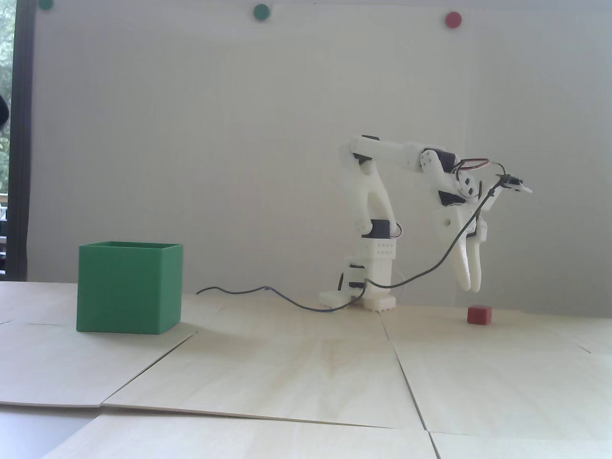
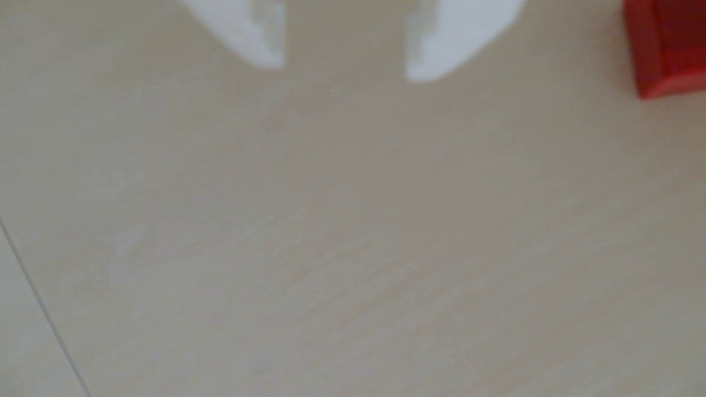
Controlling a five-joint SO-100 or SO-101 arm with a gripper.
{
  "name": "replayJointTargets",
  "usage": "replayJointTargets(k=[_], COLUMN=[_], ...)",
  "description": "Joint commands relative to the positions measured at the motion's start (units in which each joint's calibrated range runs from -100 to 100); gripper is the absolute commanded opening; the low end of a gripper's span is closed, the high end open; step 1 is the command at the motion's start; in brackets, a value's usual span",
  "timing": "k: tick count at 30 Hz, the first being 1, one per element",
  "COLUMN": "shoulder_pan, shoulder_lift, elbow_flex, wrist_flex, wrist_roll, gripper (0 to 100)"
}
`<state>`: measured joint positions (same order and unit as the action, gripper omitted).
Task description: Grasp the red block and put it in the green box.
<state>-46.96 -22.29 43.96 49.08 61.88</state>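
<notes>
- Fixed view, far left: the green box (image 1: 129, 288) is seen sitting on the pale wooden table (image 1: 287, 377), open top up, nothing visible inside from this low angle.
- A dark cable (image 1: 267, 290) is draped across the table from near the box over to the arm's base, then looped up to the wrist.
- Middle-right: the white arm (image 1: 377, 224) is planted at the back of the table, with the upper links bent forward and the gripper (image 1: 468, 287) pointed down, hung in the air above the table.
- The red block (image 1: 479, 314) is found on the table just below and slightly right of the fingertips, not touched, and well apart from the green box.
- Wrist view, left to right: both white fingertips (image 2: 263, 42) are shown at the top edge with a clear gap and only bare table (image 2: 344, 248) between them, so the jaws are parted and nothing is held.
- The red block (image 2: 668, 49) is cut off by the top-right corner, off to the right of the right-hand fingertip and outside the gap.
- Wrist view is pretty blurry, so finer detail can't be made out.
</notes>
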Motion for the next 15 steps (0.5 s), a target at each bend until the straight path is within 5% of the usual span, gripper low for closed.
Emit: replayJointTargets(k=[1,15], shoulder_pan=[-0.3,-0.1], shoulder_lift=[-3.4,-12.5], elbow_flex=[-0.7,7.7], wrist_flex=[0.2,0.2], wrist_roll=[0.3,0.3], gripper=[11,11])
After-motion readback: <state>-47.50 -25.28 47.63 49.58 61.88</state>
